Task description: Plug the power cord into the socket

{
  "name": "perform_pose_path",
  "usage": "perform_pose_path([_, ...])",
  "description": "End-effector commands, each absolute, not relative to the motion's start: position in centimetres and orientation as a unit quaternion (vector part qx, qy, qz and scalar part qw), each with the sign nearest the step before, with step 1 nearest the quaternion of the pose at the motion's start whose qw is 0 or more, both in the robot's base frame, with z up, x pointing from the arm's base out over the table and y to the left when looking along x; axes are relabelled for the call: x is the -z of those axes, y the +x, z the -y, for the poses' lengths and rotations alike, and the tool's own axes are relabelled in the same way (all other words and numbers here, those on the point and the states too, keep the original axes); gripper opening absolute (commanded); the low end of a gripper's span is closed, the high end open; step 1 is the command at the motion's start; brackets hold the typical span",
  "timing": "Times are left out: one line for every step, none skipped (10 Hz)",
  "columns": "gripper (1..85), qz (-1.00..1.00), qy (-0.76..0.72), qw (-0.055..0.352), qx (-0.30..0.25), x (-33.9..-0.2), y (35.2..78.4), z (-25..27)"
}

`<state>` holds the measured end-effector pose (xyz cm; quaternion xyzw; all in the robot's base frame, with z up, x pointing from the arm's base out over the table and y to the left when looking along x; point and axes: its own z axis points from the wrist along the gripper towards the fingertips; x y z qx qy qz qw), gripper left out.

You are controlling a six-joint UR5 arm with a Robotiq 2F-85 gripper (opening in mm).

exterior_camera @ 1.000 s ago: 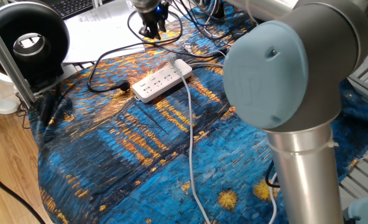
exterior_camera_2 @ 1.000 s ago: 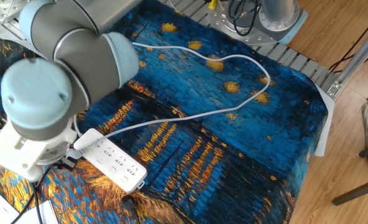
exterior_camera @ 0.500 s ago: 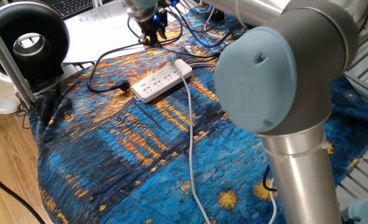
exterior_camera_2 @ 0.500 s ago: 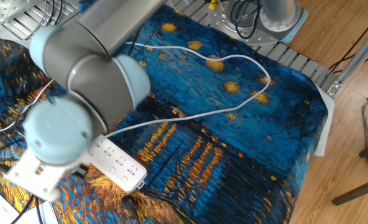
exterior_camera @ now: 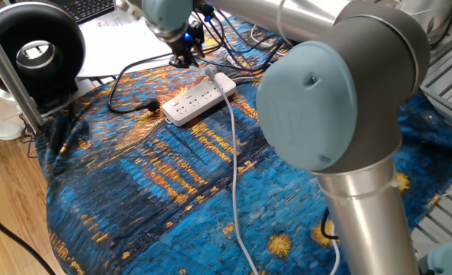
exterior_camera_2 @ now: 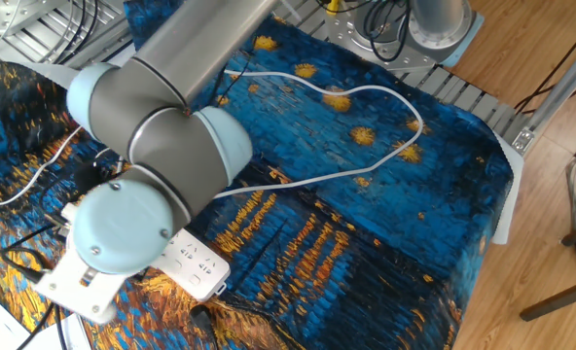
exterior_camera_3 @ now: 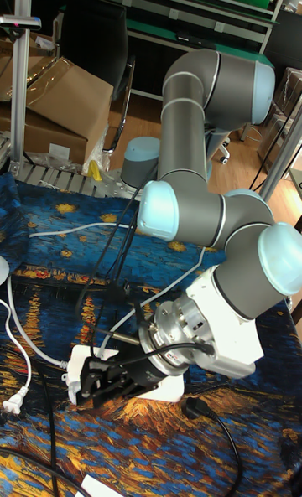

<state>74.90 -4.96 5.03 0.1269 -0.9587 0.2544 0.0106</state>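
Observation:
The socket is a white power strip lying on the blue painted cloth, and the arm covers part of it in the other fixed view and the tall view. The power cord runs pale and thin across the cloth. Its light-grey plug rests at the strip's far end. My gripper hovers just beyond that end, to the left of the plug, fingers apart and empty. The tall view shows the gripper low beside the strip. In the other fixed view it is hidden by the arm.
A black cable ends in a black plug next to the strip. Another white cable with a plug lies at the cloth's left. A black round fan and papers sit at the back.
The arm has swung lower and the gripper has shifted slightly left and down near the strip's far end. In the other fixed view the wrist covers more of the strip. Cord and strip have not moved.

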Motion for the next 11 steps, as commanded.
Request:
perform_pose_path([32.0,0.953,0.141,0.027,-0.268,-5.8,73.4,5.7])
perform_pose_path([32.7,0.955,0.142,0.027,-0.26,-5.8,73.2,5.4])
perform_pose_path([33.7,0.956,0.142,0.017,-0.257,-5.7,73.6,5.2])
perform_pose_path([35.3,0.956,0.143,0.004,-0.255,-5.8,74.4,5.1])
perform_pose_path([36.7,0.959,0.14,-0.004,-0.247,-5.4,75.0,4.8])
perform_pose_path([37.7,0.959,0.14,-0.008,-0.245,-5.1,75.3,4.8])
perform_pose_path([38.3,0.96,0.138,-0.01,-0.243,-4.9,75.5,4.6])
perform_pose_path([38.7,0.96,0.134,-0.011,-0.244,-4.8,75.6,4.4])
perform_pose_path([38.7,0.96,0.13,-0.01,-0.249,-4.7,75.7,4.4])
perform_pose_path([38.7,0.959,0.126,-0.009,-0.253,-4.4,75.9,4.5])
perform_pose_path([38.0,0.959,0.125,-0.011,-0.254,-4.0,75.8,4.5])
